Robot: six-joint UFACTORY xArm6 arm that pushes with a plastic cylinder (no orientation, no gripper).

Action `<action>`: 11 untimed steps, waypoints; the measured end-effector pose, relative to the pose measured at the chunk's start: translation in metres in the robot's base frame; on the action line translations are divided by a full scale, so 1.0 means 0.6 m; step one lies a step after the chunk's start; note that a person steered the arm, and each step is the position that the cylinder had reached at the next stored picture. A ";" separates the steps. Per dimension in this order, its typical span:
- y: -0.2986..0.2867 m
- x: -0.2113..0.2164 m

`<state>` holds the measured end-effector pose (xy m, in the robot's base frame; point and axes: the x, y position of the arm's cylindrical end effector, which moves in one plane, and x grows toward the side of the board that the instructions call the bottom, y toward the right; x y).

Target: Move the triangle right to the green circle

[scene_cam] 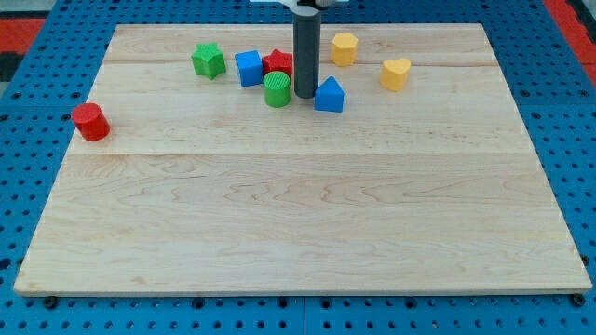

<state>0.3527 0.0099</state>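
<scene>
The blue triangle block point(329, 95) sits near the view's top, right of centre. The green circle block point(277, 89) stands a short way to its left. My tip point(305, 96) rests on the board between the two, close against the triangle's left side and a small gap right of the green circle. The dark rod rises straight up from there and hides part of the red block behind it.
A blue cube point(249, 68) and a red block point(277, 63) sit just above the green circle. A green star point(209, 60) lies further left. A yellow block point(345, 48) and a yellow heart point(396, 73) sit to the right. A red cylinder point(90, 122) stands at the left edge.
</scene>
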 end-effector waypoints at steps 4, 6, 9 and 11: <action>0.134 0.020; 0.063 0.016; 0.045 0.016; 0.092 0.014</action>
